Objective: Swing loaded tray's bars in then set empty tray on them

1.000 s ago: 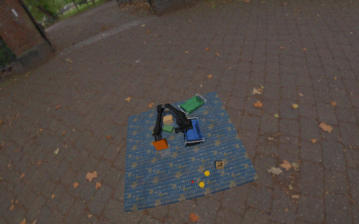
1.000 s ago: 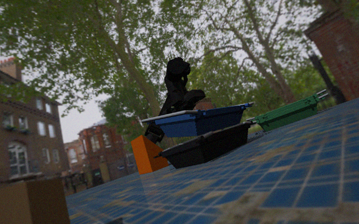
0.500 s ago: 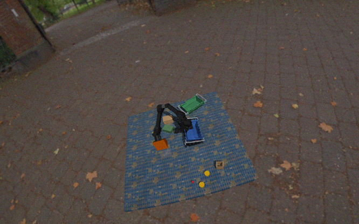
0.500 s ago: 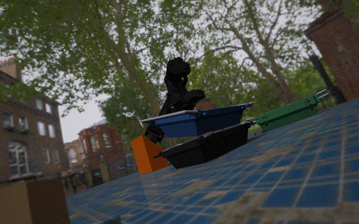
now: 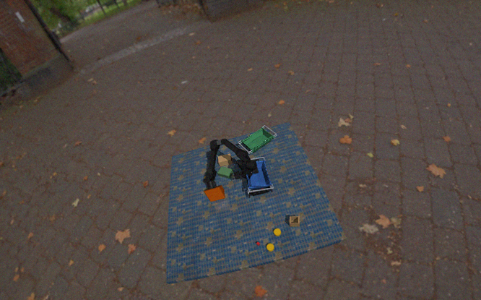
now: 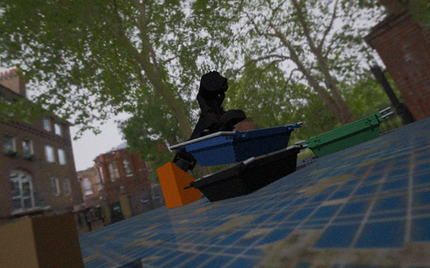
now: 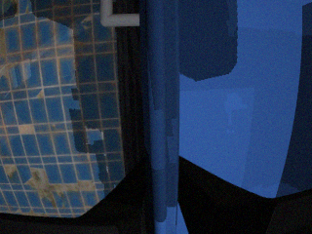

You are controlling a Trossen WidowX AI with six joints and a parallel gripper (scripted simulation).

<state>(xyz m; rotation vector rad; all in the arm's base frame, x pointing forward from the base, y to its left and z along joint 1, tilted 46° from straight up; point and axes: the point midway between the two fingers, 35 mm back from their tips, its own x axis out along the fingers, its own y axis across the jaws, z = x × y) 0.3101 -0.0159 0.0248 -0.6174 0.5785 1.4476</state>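
The blue tray (image 5: 258,180) (image 6: 213,151) (image 7: 214,122) looks empty and hangs over the black tray (image 6: 264,175) (image 7: 131,97). A gap shows between them at the left in the exterior view. My gripper (image 5: 247,172) (image 7: 160,164) is shut on the blue tray's side wall; its fingertips are hidden behind that tray in the exterior view. The blue tray's pale wire bars show at its ends. A short pale bar piece (image 6: 249,160) shows at the black tray's rim; how both its bars lie is hard to tell. The black tray's load is hidden.
A green tray (image 5: 256,140) (image 6: 348,137) stands behind the pair. An orange block (image 5: 214,193) (image 6: 170,184) stands at the arm's base. A tan block (image 5: 224,159) and a green block (image 5: 224,172) lie under the arm. A small wooden box (image 5: 294,220) and two yellow discs are in front.
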